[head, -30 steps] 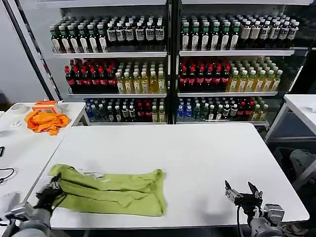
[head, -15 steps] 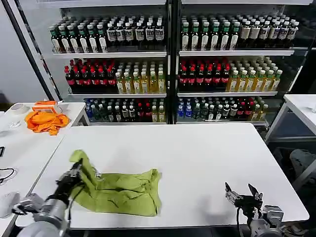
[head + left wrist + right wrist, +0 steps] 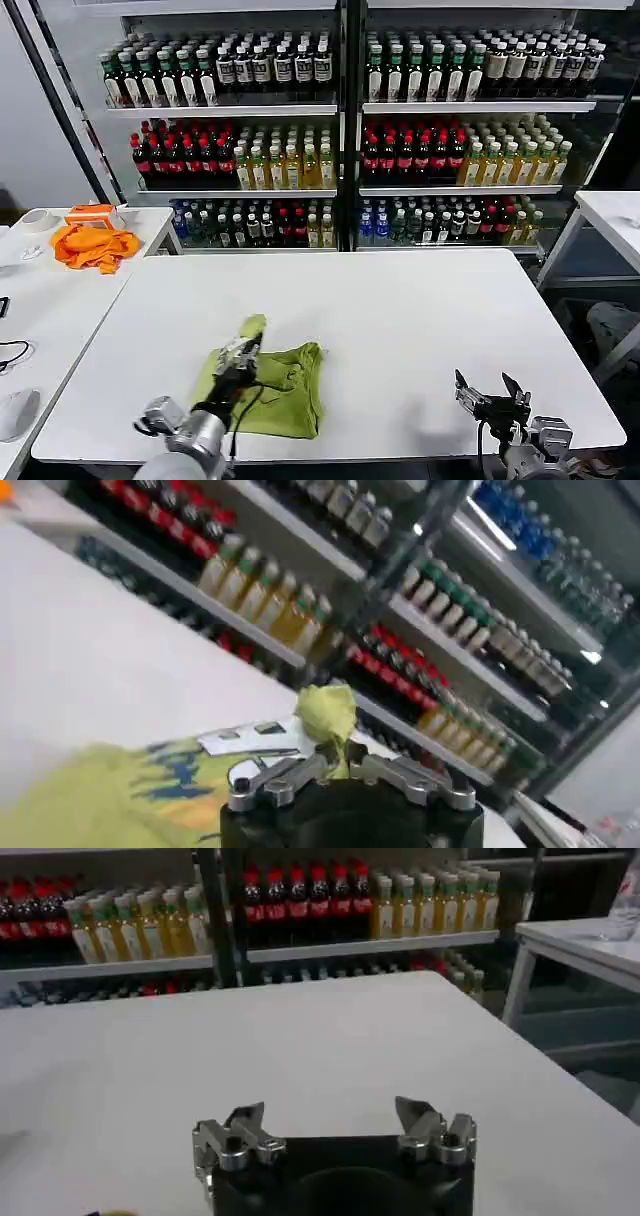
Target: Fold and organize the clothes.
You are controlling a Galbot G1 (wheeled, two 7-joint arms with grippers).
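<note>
The left end effector (image 3: 240, 352) pinches the shirt (image 3: 275, 395) edge, lifted over its middle; the right end effector (image 3: 492, 393) waits released, well apart.

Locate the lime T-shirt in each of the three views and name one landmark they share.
Head view: the lime T-shirt lies bunched near the table's front edge, left of centre, one end pinched and raised by the left gripper.
Left wrist view: a shirt tip rises between the fingers.
Right wrist view: not in it.
Shared landmark: the bottle shelves.
</note>
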